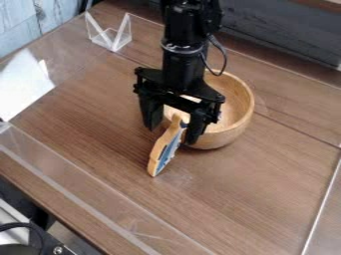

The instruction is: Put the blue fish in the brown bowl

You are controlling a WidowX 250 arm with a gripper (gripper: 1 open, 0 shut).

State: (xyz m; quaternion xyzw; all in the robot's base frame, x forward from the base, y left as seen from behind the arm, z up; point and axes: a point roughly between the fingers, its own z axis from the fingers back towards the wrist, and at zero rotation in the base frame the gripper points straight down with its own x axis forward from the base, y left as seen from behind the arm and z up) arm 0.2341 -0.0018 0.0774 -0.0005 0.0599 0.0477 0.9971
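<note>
While claw (pixel 172 122) gapes, blue fish (pixel 166 151) leans against brown bowl (pixel 234 112).

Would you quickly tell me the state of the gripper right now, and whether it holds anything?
Gripper: open, holding nothing; its fingers straddle the upper end of the small flat blue fish-shaped toy lying beside the round light-brown wooden bowl.

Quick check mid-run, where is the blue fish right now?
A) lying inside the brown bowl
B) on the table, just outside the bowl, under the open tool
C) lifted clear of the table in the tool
B: the blue fish lies on the table against the brown bowl's outer wall, with the open tool straddling its upper end.
</note>
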